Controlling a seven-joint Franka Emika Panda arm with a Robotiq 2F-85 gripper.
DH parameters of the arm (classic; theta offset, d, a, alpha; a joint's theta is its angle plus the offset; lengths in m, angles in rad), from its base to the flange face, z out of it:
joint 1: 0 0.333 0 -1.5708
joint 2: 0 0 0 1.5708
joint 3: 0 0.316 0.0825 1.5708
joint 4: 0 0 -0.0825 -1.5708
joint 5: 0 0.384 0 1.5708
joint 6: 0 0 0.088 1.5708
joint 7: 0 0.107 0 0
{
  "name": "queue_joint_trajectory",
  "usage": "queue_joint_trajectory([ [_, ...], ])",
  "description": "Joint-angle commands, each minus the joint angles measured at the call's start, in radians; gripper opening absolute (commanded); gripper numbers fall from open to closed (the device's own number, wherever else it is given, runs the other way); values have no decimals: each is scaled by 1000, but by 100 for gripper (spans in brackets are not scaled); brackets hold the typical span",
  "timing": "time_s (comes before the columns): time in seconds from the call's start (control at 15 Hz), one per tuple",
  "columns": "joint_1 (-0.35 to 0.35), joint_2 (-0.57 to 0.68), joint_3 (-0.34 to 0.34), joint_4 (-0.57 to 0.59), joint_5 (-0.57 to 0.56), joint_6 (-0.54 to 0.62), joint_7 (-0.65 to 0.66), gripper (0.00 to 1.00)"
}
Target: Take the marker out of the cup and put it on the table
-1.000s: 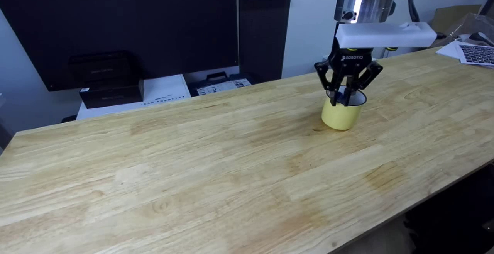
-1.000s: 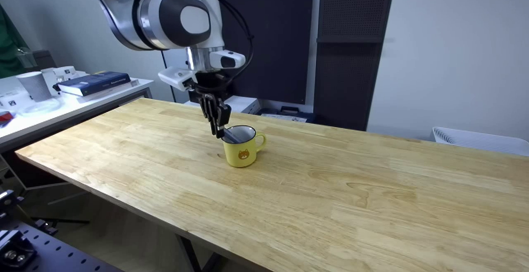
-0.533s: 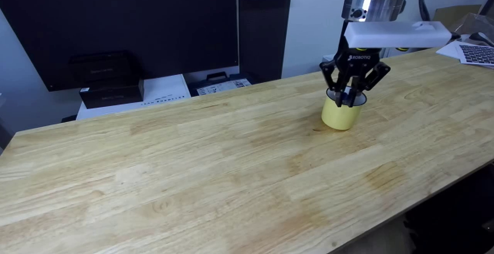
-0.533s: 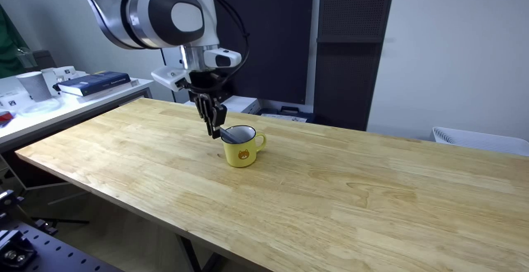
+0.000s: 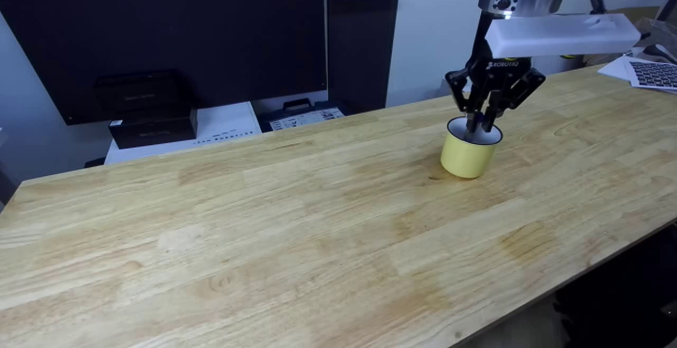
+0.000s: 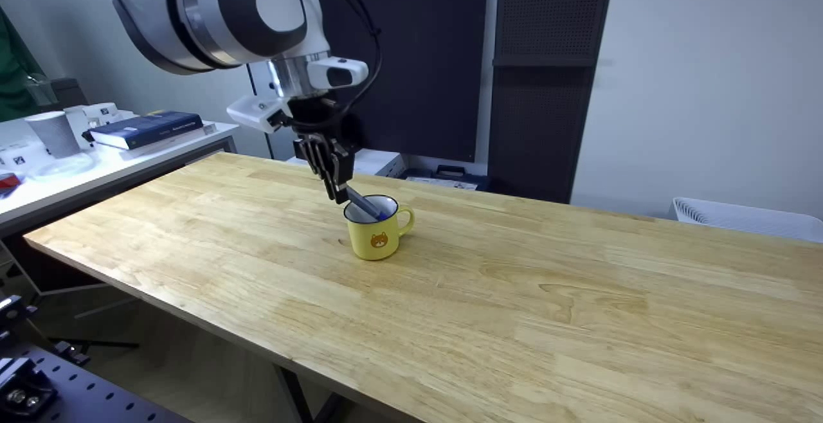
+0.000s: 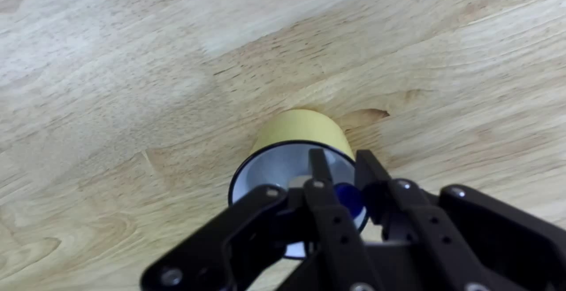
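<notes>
The yellow cup [image 5: 465, 158] stands upright on the wooden table [image 5: 254, 231]; it also shows in an exterior view [image 6: 365, 243] with its handle on the right, and in the wrist view [image 7: 300, 127]. My gripper [image 6: 337, 195] is just above the cup's rim, its fingers closed round the upper end of the marker [image 6: 364, 203]. The marker slants down from the fingers into the cup, its blue lower end showing inside the rim. In the wrist view the marker's blue end [image 7: 349, 199] sits between the two fingers [image 7: 340, 152]. In an exterior view the fingers [image 5: 479, 129] largely hide the marker.
White paper with a black checked pattern lies at the table's far right end. A white side table with a blue book [image 6: 148, 128] and a grey cup [image 6: 54, 135] stands beyond the table's left end. Boxes [image 5: 153, 130] and a dark panel stand behind the table.
My gripper has risen and shifted slightly, rightward in an exterior view. The marker has come up with it, showing more of its length above the rim. The cup has not moved.
</notes>
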Motion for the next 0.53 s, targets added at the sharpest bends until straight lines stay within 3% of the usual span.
queue_joint_trajectory([
  [0.0,86,-80,-76,-51,-139,13,138,6],
  [0.47,115,-160,-25,-51,-298,-66,238,6],
])
